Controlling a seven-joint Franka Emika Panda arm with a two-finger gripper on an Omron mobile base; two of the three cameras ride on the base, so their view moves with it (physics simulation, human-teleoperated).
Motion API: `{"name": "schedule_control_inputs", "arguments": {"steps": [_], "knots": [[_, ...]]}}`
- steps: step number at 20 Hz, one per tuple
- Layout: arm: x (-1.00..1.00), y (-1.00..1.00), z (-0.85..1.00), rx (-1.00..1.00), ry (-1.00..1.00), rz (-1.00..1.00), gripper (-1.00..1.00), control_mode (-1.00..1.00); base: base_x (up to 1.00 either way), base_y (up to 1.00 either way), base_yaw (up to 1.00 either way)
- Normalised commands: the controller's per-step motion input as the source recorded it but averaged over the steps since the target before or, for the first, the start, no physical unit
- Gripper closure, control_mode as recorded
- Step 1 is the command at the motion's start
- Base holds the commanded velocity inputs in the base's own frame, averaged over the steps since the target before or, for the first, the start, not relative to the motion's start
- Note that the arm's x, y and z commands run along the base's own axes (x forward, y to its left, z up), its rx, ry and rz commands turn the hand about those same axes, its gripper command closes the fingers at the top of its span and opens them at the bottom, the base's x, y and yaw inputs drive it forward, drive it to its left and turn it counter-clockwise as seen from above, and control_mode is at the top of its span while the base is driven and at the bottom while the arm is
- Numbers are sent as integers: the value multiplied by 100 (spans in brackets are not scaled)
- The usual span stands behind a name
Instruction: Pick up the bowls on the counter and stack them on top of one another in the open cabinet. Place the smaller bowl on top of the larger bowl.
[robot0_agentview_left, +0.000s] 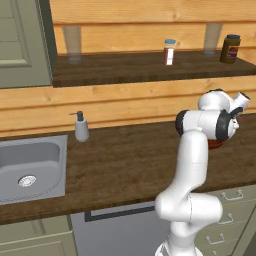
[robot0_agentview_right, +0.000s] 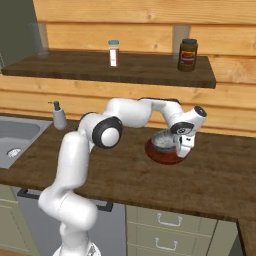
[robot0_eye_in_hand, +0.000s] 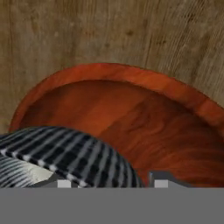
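Note:
The small grey-blue bowl (robot0_agentview_right: 162, 139) sits inside the wide dark red-brown bowl (robot0_agentview_right: 165, 155) on the counter (robot0_agentview_right: 210, 175). My gripper (robot0_agentview_right: 183, 146) reaches down at their right side. In the hand view the red bowl (robot0_eye_in_hand: 144, 118) spreads ahead and the grey bowl's ridged rim (robot0_eye_in_hand: 74, 151) curves across the lower left. My gripper (robot0_eye_in_hand: 112, 183) is open, its fingertips (robot0_eye_in_hand: 161, 183) standing on either side of the grey bowl's wall. A sliver of the red bowl (robot0_agentview_left: 216, 144) peeks out behind my arm. The open cabinet's shelf (robot0_agentview_right: 145, 70) runs above.
On the shelf stand a spice jar (robot0_agentview_right: 113, 53), a dark jar (robot0_agentview_right: 187, 55) and a clear glass (robot0_agentview_left: 72, 44). A soap dispenser (robot0_agentview_right: 59, 116) and the steel sink (robot0_agentview_left: 30, 167) lie to the left. A grey-green door cabinet (robot0_agentview_left: 22, 42) hangs at upper left.

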Motion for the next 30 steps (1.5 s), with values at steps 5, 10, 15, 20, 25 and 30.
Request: {"name": "schedule_control_inputs", "arguments": {"steps": [5, 10, 15, 20, 25, 30], "knots": [[-73, -2, 29, 1, -3, 0, -100, -100, 0, 0, 0], [-94, -25, 18, 4, 0, 1, -100, -100, 0, 0, 0], [-60, 3, -37, -4, 2, 9, -100, -100, 0, 0, 0], [11, 31, -26, -2, -9, 2, -100, -100, 0, 0, 0], [23, 30, -11, -4, -9, 0, -100, -100, 0, 0, 0], [2, 21, -51, -11, 0, 0, -100, -100, 0, 0, 0]]}}
